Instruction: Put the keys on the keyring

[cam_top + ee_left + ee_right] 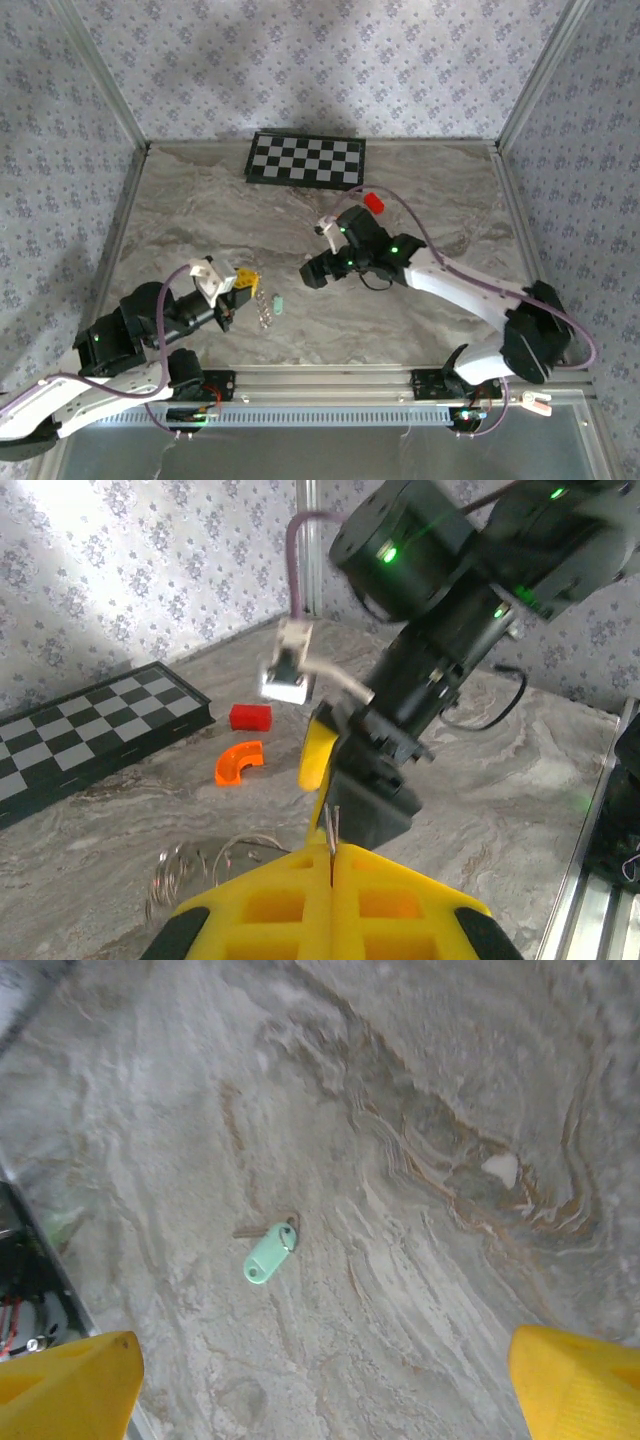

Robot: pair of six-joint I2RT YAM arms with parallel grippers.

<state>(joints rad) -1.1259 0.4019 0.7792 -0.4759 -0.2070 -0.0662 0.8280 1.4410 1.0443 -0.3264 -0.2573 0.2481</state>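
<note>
My left gripper (331, 858) has its yellow fingers pressed together on a thin wire keyring (331, 832) that sticks up from between the tips. From above, that gripper (243, 283) hovers at the table's near left. A key with a mint-green tag (268, 1253) lies flat on the marble; from above the tag (281, 303) sits just right of a bunch of metal rings (263, 308). My right gripper (325, 1385) hangs above the tag, its jaws wide apart with nothing between them. Its yellow finger (320, 752) shows close in front of the left gripper's tips.
A folded chessboard (306, 160) lies at the back of the table. A red block (250, 716) and an orange curved piece (240, 763) sit before it. Wire rings (185, 868) hang in the air from my left fingers. Metal rails edge the table.
</note>
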